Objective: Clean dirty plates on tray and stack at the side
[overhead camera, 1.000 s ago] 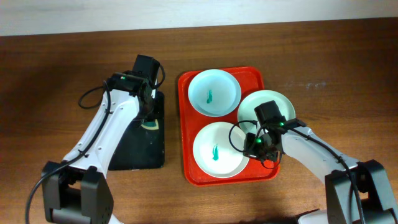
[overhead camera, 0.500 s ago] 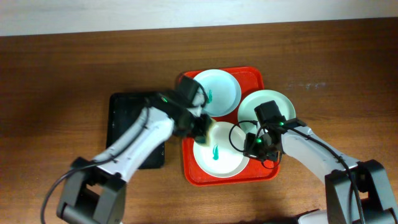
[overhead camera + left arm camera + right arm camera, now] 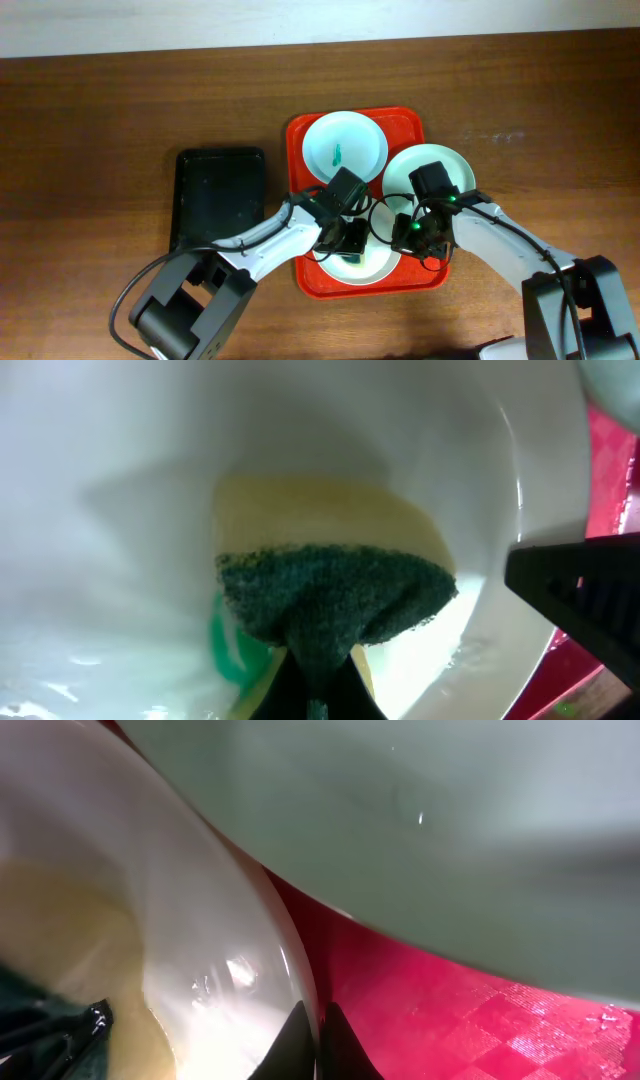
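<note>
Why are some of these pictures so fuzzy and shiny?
Left wrist view: camera very close, so the white plate and sponge blur. Right wrist view: also soft, a small glint on the plate. Overhead view: sharp, evenly lit.

Fingers (image 3: 293, 1046) astride white plate (image 3: 190, 890) rim, over tray (image 3: 430, 1012)

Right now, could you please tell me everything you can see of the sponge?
The sponge has a pale yellow foam body and a dark green, rough scouring layer. The left gripper pinches it at its lower edge in the left wrist view, bunching the green layer into a point. It lies against the inside of the white plate, right beside a teal smear.
</note>
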